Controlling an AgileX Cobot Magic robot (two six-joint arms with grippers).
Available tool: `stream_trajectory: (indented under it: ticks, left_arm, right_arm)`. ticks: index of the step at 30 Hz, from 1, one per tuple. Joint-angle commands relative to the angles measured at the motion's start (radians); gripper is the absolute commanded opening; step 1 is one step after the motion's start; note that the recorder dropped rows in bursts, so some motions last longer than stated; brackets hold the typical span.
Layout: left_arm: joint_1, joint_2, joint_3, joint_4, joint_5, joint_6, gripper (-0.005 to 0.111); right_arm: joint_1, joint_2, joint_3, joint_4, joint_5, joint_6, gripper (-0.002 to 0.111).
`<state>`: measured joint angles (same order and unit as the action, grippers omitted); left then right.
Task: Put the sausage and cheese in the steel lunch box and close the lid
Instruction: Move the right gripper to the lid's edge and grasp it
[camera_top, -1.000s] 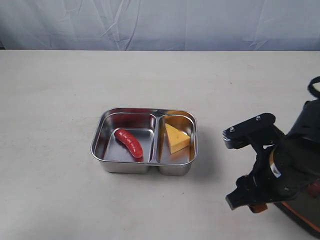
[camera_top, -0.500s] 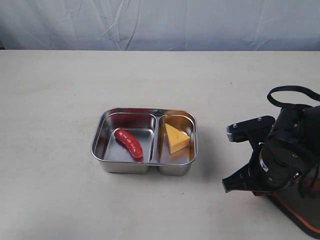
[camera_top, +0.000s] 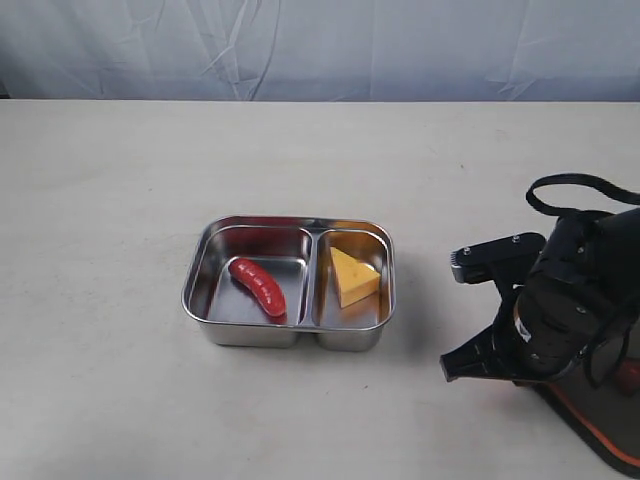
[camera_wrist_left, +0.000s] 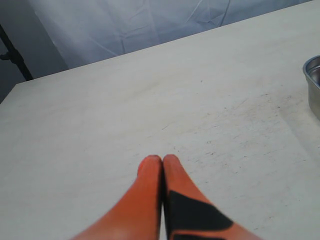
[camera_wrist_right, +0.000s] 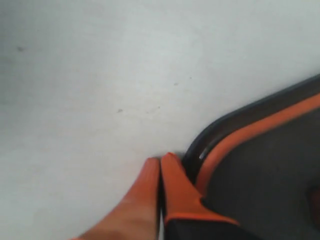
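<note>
Pale desk (camera_top: 120, 200) under everything, bare apart from the task's things. At its right edge, the right arm (camera_top: 570, 300), bent low toward the lid (camera_wrist_right: 265, 175): dark, flat on the desk at the near right corner, well apart from the box, with an orange band along its rim. Near the desk's middle, the steel lunch box (camera_top: 250, 335), uncovered, judged as filled and wanting only its cover. In its right compartment, the cheese (camera_top: 353, 277); in the left and wider compartment, the sausage (camera_top: 258, 286), diagonal on the floor. Both low enough, by the look of it, to sit under a lid.

Right gripper (camera_wrist_right: 160, 161): jaws pressed together, tips down at the desk right against the lid's rounded corner, with nothing between them, so probably no hold on the lid yet. Left gripper (camera_wrist_left: 162, 160): jaws likewise pressed together and empty, above bare desk with only the box's rim at the edge of its camera's sight, kept clear, most likely, of the lid's path
</note>
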<state>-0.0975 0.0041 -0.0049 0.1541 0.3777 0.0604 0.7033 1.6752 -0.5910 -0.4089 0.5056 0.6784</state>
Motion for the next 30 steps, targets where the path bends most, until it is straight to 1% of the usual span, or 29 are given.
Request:
stream_trajectory:
  ticks: [1,9,12,14,15,16,17,18,19,20,21,23,25,28,30]
  left_arm:
    - [-0.006,-0.004,0.005,-0.002,-0.015,-0.004,0.0]
    - [-0.006,-0.004,0.005,-0.002,-0.015,-0.004,0.0]
    - [-0.006,-0.004,0.005,-0.002,-0.015,-0.004,0.0]
    - [-0.006,-0.004,0.005,-0.002,-0.015,-0.004,0.0]
    - [-0.006,-0.004,0.005,-0.002,-0.015,-0.004,0.0]
    - [-0.006,-0.004,0.005,-0.002,-0.015,-0.004,0.0]
    - [-0.006,-0.004,0.005,-0.002,-0.015,-0.004,0.0]
    - [-0.006,-0.004,0.005,0.0,-0.015,-0.004,0.0]
    - [-0.006,-0.004,0.005,0.001,-0.015,-0.004,0.0]
    - [-0.006,-0.004,0.005,0.001,-0.015,-0.004,0.0]
    - [-0.006,-0.004,0.005,0.001,-0.015,-0.004,0.0]
    - [-0.006,-0.004,0.005,0.001,-0.015,-0.004,0.0]
    - [-0.006,-0.004,0.005,0.001,-0.015,-0.004,0.0]
    - [-0.006,-0.004,0.005,0.001,-0.015,-0.004,0.0]
    - [-0.006,-0.004,0.005,0.001,-0.015,-0.004,0.0]
  right_arm:
    - [-0.004,-0.021,0.01,0.017,-0.005,0.002,-0.001]
    - [-0.004,-0.183,0.01,0.025,0.031,0.002,-0.001]
    - [-0.004,-0.232,0.01,0.025,0.084,0.002,-0.001]
    - [-0.004,-0.252,0.01,-0.012,0.139,0.007,0.002]
    - [-0.004,-0.257,0.01,-0.021,0.156,0.016,0.006]
    - [-0.004,-0.254,0.01,-0.027,0.178,0.056,0.02]
    - [-0.004,-0.251,0.01,-0.014,0.182,0.059,0.03]
    - [-0.004,-0.247,0.01,0.02,0.182,0.077,0.051]
    - [-0.004,-0.241,0.01,0.025,0.179,0.089,0.061]
    - [-0.004,-0.222,0.01,0.025,0.178,0.114,0.065]
    - [-0.004,-0.211,0.01,0.021,0.176,0.115,0.063]
    - [-0.004,-0.176,0.01,0.014,0.116,0.121,0.051]
    - [-0.02,-0.151,0.01,0.018,0.061,0.141,0.045]
    - [-0.099,-0.115,0.01,0.023,0.068,0.137,0.045]
    - [-0.119,-0.109,0.01,0.058,0.056,0.086,0.045]
